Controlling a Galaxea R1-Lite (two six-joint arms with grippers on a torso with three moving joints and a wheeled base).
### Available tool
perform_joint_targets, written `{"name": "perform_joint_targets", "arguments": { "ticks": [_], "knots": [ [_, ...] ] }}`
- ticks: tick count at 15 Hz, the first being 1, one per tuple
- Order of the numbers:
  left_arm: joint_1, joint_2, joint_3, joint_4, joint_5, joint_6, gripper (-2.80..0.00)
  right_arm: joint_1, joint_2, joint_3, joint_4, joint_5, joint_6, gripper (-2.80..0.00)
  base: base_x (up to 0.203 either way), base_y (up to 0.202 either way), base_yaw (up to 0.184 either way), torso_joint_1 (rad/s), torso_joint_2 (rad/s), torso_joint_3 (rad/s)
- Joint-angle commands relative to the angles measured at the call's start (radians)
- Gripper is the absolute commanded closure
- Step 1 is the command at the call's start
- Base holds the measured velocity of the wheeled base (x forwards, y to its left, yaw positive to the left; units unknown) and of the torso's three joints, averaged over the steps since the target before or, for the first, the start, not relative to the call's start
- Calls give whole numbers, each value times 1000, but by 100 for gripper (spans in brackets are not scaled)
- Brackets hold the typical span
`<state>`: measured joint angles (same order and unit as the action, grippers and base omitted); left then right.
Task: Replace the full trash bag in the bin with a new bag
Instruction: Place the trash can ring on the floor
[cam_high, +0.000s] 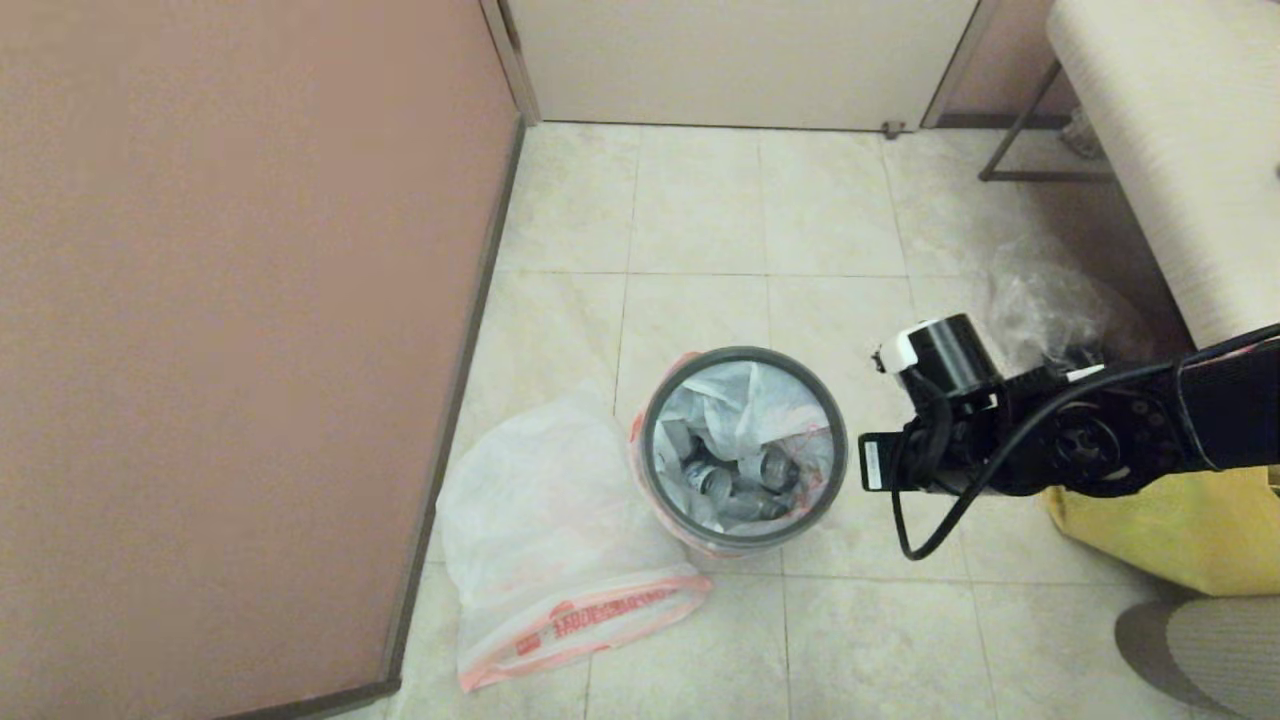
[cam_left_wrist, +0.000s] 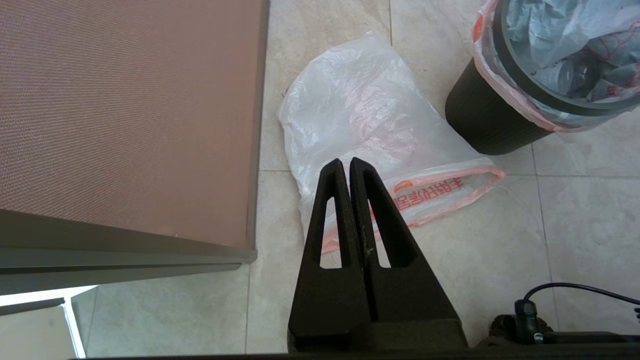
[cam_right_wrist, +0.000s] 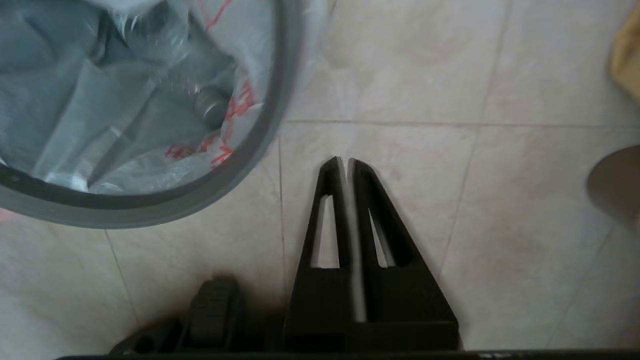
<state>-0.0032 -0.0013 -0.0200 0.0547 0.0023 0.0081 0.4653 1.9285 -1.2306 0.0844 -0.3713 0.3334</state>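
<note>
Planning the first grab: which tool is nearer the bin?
Right. The right tool hangs over the floor just beside the bin; the left tool sits over the new bag.

I see the bin (cam_high: 742, 450) at the centre of the head view with the full trash bag (cam_high: 735, 440) inside it. The new bag (cam_high: 555, 535) lies flat on the floor at lower left, touching the bin. My right arm (cam_high: 1060, 430) reaches in from the right edge, beside the bin; a yellow fabric bag (cam_high: 1180, 530) sits under it.
</note>
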Motion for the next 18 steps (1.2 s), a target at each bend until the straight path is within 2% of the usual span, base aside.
{"name": "perform_joint_targets", "arguments": {
  "ticks": [1, 5, 13, 14, 18],
  "knots": [
    [0, 1, 0, 1, 1, 0, 0, 16, 35, -2, -27, -3, -1, -280, 0, 0, 0, 0, 0, 0],
    [0, 1, 0, 0, 1, 0, 0, 32, 92, -17, -126, -5, -58, -280, 0, 0, 0, 0, 0, 0],
    [0, 1, -1, 0, 1, 0, 0, 19, 206, -95, -155, -35, -60, -280, 0, 0, 0, 0, 0, 0],
    [0, 1, 0, -1, 1, 0, 0, 19, 220, -112, -155, -35, -59, 0, 0, 0, 0, 0, 0, 0],
    [0, 1, 0, 1, 1, 0, 0, 15, 277, -173, -155, -58, -57, 0, 0, 0, 0, 0, 0, 0]
  ]
}}
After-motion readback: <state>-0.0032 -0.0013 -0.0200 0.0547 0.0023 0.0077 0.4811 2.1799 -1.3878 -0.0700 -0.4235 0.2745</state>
